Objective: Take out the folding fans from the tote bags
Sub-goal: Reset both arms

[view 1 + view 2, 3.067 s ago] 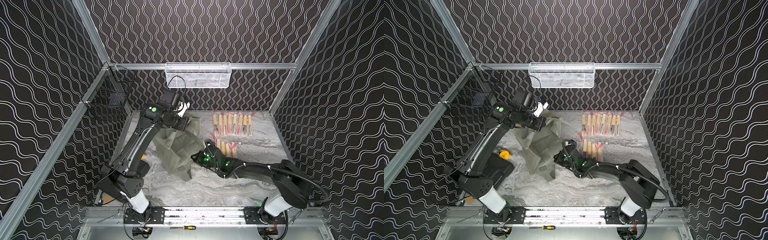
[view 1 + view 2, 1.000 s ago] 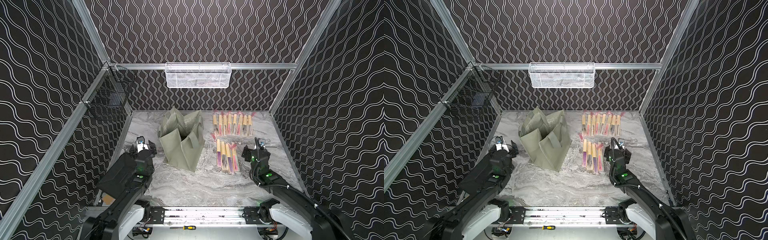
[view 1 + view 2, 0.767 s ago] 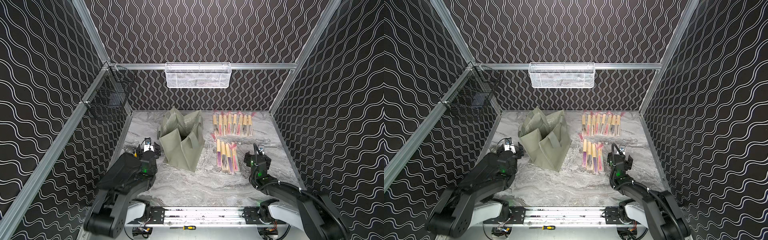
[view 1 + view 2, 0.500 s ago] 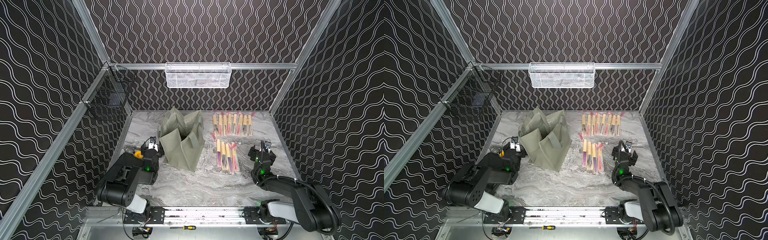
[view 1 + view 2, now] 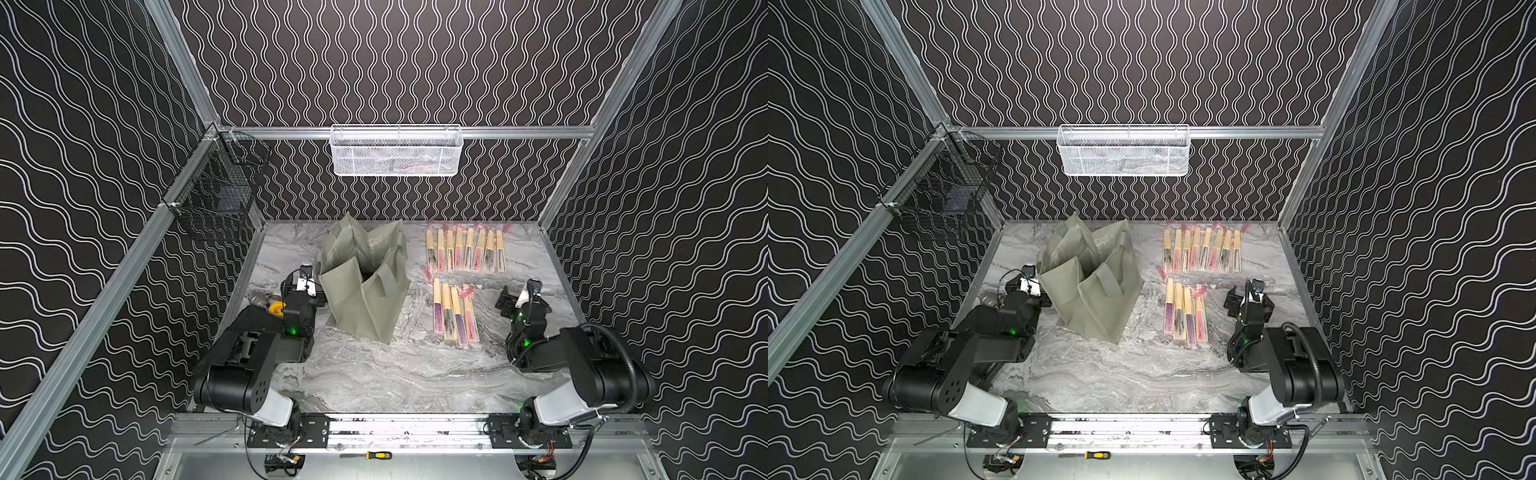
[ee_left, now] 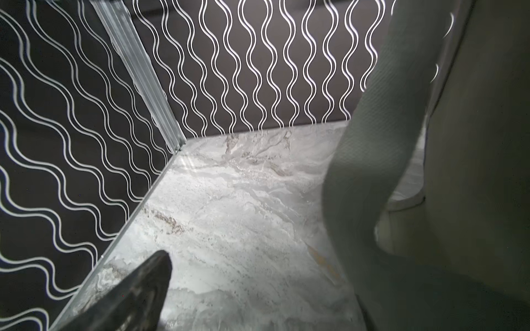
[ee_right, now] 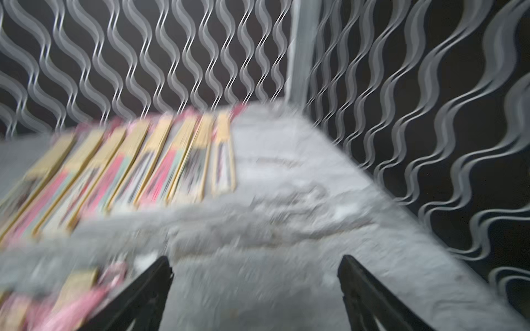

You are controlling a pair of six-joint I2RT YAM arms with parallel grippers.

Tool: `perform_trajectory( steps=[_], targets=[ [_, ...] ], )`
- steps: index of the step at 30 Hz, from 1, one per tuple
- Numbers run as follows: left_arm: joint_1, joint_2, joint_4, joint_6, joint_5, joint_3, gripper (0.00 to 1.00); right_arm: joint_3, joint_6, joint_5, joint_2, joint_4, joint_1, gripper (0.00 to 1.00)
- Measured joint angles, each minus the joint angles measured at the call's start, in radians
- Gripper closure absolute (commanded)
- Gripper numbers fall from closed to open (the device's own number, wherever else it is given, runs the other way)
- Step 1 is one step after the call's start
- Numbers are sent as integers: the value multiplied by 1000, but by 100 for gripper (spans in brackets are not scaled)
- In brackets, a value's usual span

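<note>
Your left gripper (image 5: 306,286), jaws wide and empty, sits at 9 o'clock of the upright grey-green fabric tote bag (image 5: 365,303). Slim light-wood folding fans (image 5: 453,316) lie in two rows at its 2 o'clock. Your right gripper (image 7: 255,269) is at their 3 o'clock, spread wide and empty.

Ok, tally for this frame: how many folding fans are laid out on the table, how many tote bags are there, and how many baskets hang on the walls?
folding fans: 12 (back row 8, front row 4)
tote bags: 1
hanging baskets: 2 (white mesh basket, black wire basket)
Total: 15
</note>
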Motion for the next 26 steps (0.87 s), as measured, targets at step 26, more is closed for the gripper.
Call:
perform_trajectory(
  steps=[26],
  targets=[
    [1, -1, -18, 0, 12, 0, 1, 11, 19, -59, 13, 14, -25, 0]
  ],
)
